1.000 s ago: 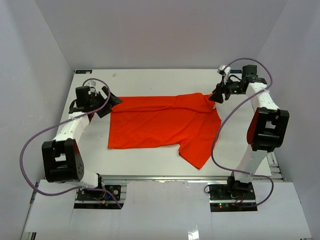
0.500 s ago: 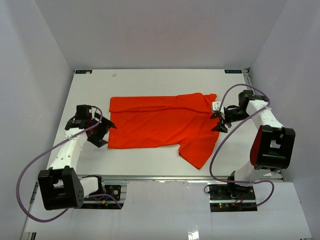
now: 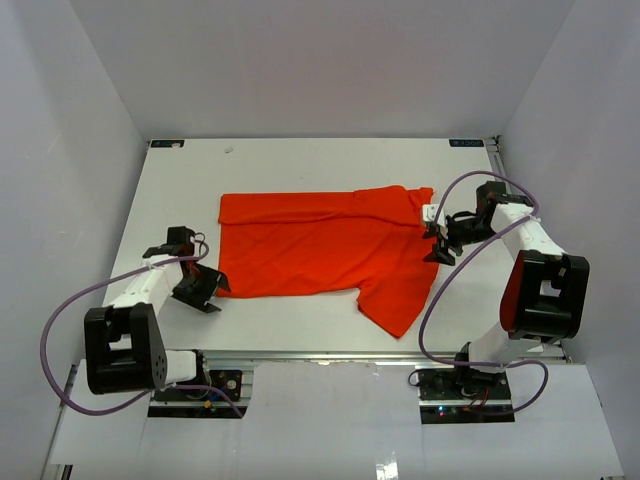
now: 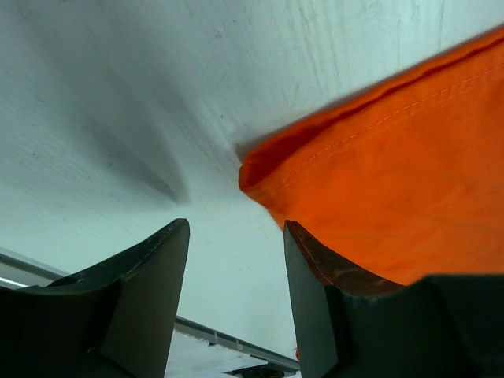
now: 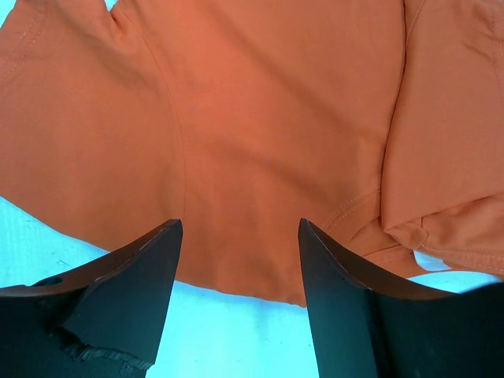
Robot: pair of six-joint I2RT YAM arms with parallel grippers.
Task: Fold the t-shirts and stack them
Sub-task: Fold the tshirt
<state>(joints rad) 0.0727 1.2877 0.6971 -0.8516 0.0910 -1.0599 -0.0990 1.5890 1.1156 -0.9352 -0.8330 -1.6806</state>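
The orange-red t-shirt (image 3: 320,255) lies flat across the middle of the white table (image 3: 300,165), with one sleeve (image 3: 398,305) pointing toward the near edge. My left gripper (image 3: 200,287) sits low at the shirt's near left corner. In the left wrist view the left gripper (image 4: 236,232) is open with only bare table between its fingers, and the shirt's hemmed corner (image 4: 378,181) lies just beyond the right finger (image 4: 315,291). My right gripper (image 3: 437,242) is at the shirt's right edge. Seen from its wrist, the right gripper (image 5: 239,228) is open over the shirt's edge (image 5: 268,118).
Grey walls close in the table on the left, back and right. A metal rail (image 3: 330,356) runs along the near edge between the arm bases. Purple cables (image 3: 60,300) loop off both arms.
The left arm swung from the shirt's far left corner to its near left corner, and its jaws narrowed. The right arm came down from the far right corner to the right edge.
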